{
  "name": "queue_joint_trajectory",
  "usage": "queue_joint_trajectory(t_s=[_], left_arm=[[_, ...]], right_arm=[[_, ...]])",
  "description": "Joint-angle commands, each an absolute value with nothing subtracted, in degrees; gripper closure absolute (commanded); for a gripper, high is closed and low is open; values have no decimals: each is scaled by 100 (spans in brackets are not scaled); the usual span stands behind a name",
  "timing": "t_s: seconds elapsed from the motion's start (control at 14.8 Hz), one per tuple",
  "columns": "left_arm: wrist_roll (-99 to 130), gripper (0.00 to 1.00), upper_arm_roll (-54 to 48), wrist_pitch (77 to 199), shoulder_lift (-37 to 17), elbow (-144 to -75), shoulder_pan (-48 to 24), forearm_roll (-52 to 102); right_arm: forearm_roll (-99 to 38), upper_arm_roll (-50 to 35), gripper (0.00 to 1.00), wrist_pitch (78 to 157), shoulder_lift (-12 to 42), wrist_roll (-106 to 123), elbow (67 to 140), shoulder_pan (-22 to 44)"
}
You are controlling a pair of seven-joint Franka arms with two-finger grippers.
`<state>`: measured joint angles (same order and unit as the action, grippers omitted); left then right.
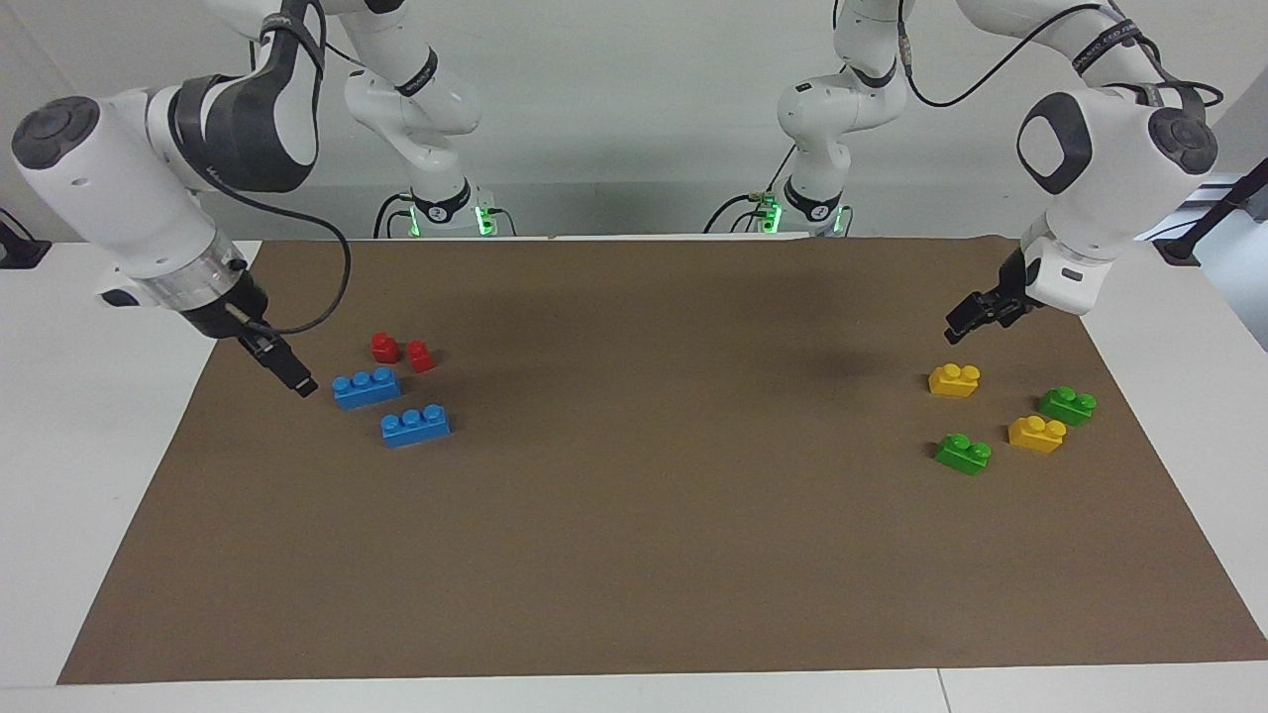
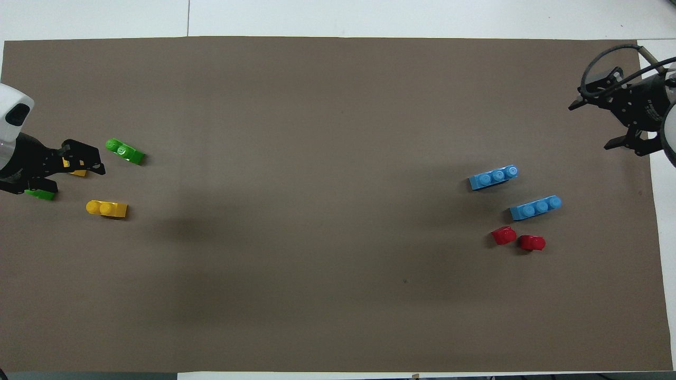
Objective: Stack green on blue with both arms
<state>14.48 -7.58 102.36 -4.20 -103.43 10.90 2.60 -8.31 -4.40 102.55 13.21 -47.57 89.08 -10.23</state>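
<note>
Two green bricks lie at the left arm's end of the mat: one [image 1: 963, 453] [image 2: 125, 151] farther from the robots, one [image 1: 1067, 404] partly covered by the gripper in the overhead view [image 2: 41, 195]. Two blue bricks lie at the right arm's end, one nearer the robots [image 1: 367, 386] [image 2: 536, 207] and one farther [image 1: 416, 425] [image 2: 494, 178]. My left gripper [image 1: 966, 322] [image 2: 74, 177] hangs open and empty over the yellow and green bricks. My right gripper [image 1: 297, 381] [image 2: 591, 126] hangs open and empty over the mat's edge beside the blue bricks.
Two yellow bricks [image 1: 954, 379] [image 1: 1036, 433] lie among the green ones. Two small red blocks [image 1: 384, 347] [image 1: 421, 356] lie just nearer the robots than the blue bricks. A brown mat [image 1: 634, 515] covers the white table.
</note>
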Motion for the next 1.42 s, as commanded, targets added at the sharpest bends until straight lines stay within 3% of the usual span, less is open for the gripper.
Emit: queue_joint_trajectory(t_s=[0.0,0.27,0.61,1.35], left_arm=[[2265,0,-782,10651,-624,-10432,1160,308],[3302,0,-782,11248,-984,-10485,1248,299],[4384,0,-773,11802,-1168,-10573,1318,299],[5712,0,-782,12568,-2030,-10345,1239,-352]], right_arm=[[-1387,-475,0,10476,1520,-6158,8999,-1081],[-1958,-475,0,11143,1485,-6538,9781,-1055],[-2214,-475,0,11276,1512,-6583,10386,-967],[-2259,-475,0,11399,1793,-5836,10599,-1160]])
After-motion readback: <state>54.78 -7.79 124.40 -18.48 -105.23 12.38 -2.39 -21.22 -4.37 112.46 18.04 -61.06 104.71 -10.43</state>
